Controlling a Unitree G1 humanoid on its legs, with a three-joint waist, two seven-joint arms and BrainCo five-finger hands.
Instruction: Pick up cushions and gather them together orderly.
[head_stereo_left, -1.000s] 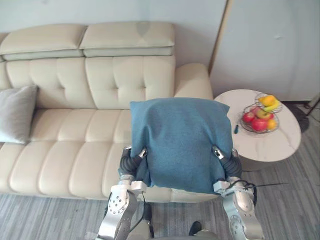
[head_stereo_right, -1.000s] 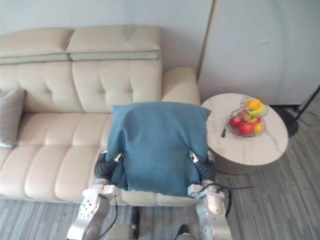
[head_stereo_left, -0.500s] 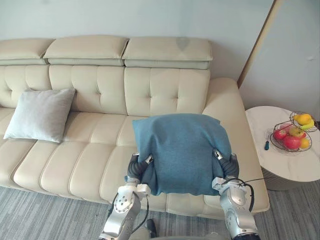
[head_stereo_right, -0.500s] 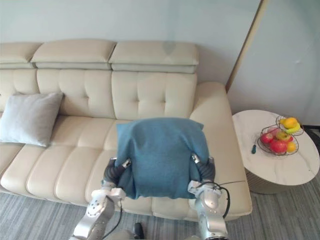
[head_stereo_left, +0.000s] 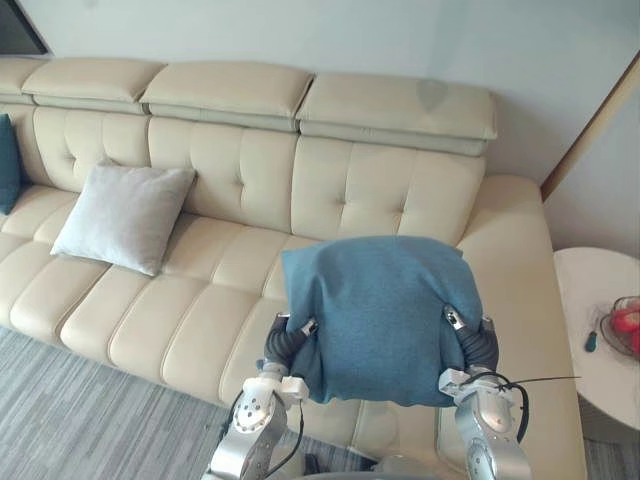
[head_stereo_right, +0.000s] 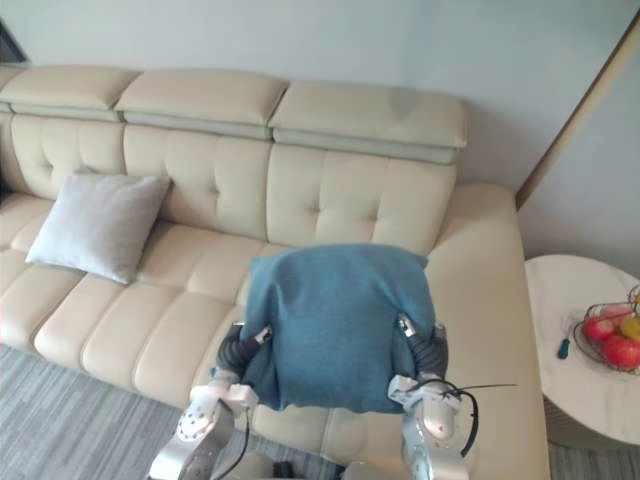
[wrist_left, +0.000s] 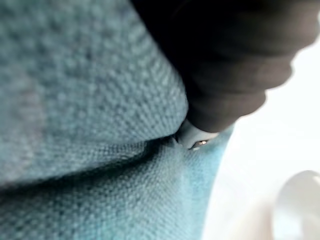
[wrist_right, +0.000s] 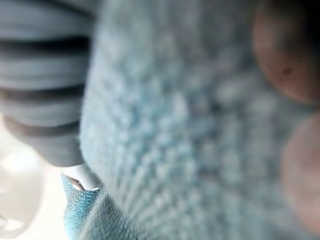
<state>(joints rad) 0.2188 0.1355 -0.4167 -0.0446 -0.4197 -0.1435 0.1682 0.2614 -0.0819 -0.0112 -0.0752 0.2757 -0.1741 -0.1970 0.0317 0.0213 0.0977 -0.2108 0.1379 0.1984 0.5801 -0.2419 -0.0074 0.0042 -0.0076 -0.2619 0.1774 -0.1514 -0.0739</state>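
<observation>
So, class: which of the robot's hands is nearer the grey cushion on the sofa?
Left. The left hand sits at the blue cushion's edge facing the grey cushion; the right hand is at the opposite edge, farther away.

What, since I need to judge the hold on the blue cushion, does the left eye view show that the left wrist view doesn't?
Left eye view: the cream sofa, the grey cushion leaning on its backrest, the side table, and the right hand at the right edge of the blue cushion.
Left wrist view: the cloth's weave close up, bulging against the dark cover of the left hand.
Both: the blue cushion with the left hand pressed to it.
</observation>
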